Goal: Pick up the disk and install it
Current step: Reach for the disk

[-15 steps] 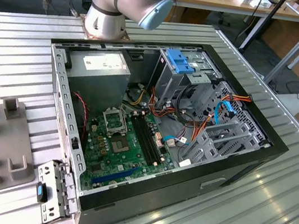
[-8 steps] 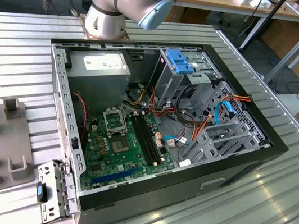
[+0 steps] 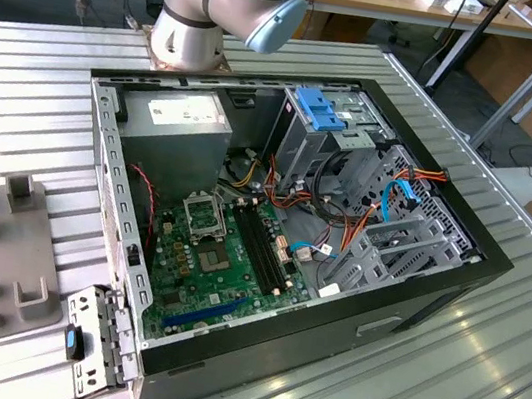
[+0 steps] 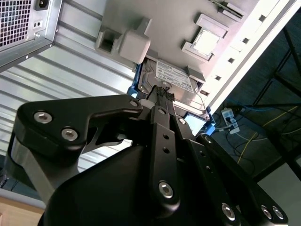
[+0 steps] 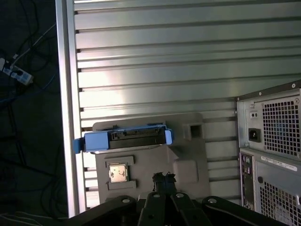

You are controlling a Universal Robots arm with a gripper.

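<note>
Bright blue plastic frames the flat silver-grey metal hard drive [image 4: 173, 76], a white printed label on its face. It sits at one edge of the pale grey moulded fixture tray [image 4: 178, 28], close to the side rail of the slatted metal table [image 5: 155, 61]. I judge it dense, rigid and shock-sensitive, with slick metal faces, so I'd grip across the carrier's long blue sides. My black linkage gripper [image 4: 159, 96] hangs above the tray, near the drive but clear of it. Its jaws look drawn together and hold nothing.

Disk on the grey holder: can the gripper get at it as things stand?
Likely yes: the disk sits exposed on the grey holder, the gripper faces it, and nothing lies between them.
</note>
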